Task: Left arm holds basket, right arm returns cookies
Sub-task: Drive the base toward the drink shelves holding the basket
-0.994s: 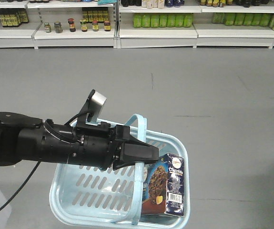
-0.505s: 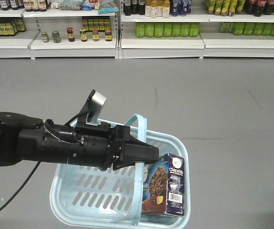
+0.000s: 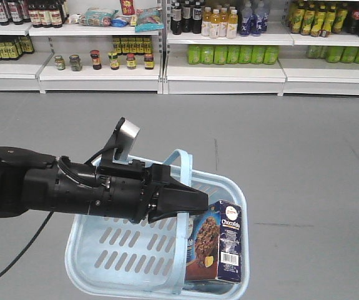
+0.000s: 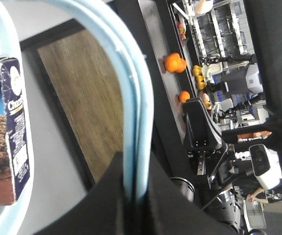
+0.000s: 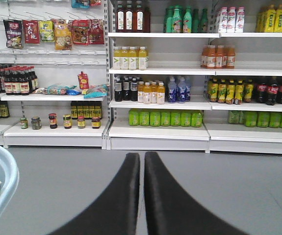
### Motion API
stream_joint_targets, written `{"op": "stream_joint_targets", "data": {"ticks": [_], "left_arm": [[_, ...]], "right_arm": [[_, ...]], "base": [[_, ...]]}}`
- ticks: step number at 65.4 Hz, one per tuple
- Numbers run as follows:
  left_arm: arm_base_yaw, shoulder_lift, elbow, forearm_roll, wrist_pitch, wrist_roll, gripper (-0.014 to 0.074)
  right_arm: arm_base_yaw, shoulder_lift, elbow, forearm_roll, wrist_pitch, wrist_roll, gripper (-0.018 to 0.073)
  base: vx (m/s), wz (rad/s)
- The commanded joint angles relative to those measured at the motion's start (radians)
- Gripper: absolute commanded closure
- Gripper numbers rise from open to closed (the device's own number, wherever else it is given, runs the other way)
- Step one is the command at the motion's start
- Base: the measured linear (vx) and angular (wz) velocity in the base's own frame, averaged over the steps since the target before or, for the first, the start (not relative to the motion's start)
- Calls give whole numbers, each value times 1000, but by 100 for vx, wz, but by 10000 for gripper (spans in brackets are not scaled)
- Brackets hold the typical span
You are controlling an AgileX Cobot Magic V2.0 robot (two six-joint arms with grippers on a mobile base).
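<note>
Basket (image 3: 135,247), light blue with slotted sides, hanging over grey floor (image 3: 291,162) at the near centre of the front view. Held by its thin hoop handle (image 3: 184,167), pinched in the left hand (image 3: 195,202) at the tip of the left arm (image 3: 73,190), reaching in from the left with a silver camera block on top. Same grip from the left wrist view: pale blue handle running down into the slot between the black fingers (image 4: 106,196), clamped on both sides.

Cookies (image 3: 220,244) standing upright inside the basket, in its near right corner, just right of the handle and just below the tip of the left hand. White barcode panel turned toward the near right, chocolate cookie picture toward the handle. Seen again at the left edge of the left wrist view, against the basket's curved rim (image 4: 28,112).

Right hand (image 5: 144,186) pointing toward the far shelves (image 5: 155,132), fingers drawn together to a narrow slit, holding nothing. Only a curve of basket rim at the near left edge of that view. Shelves stocked with bottles (image 5: 160,117) and small jars (image 5: 64,121).
</note>
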Motion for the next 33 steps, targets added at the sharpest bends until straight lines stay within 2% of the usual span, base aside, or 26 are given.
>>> {"op": "stream_joint_targets", "data": {"ticks": [1, 33], "left_arm": [[-5, -43, -34, -120, 60, 4, 599], [-5, -43, -34, -120, 62, 4, 599]], "right_arm": [[-8, -13, 17, -5, -76, -6, 566], [-8, -13, 17, -5, -76, -6, 566]], "base": [[48, 7], [46, 3]]}}
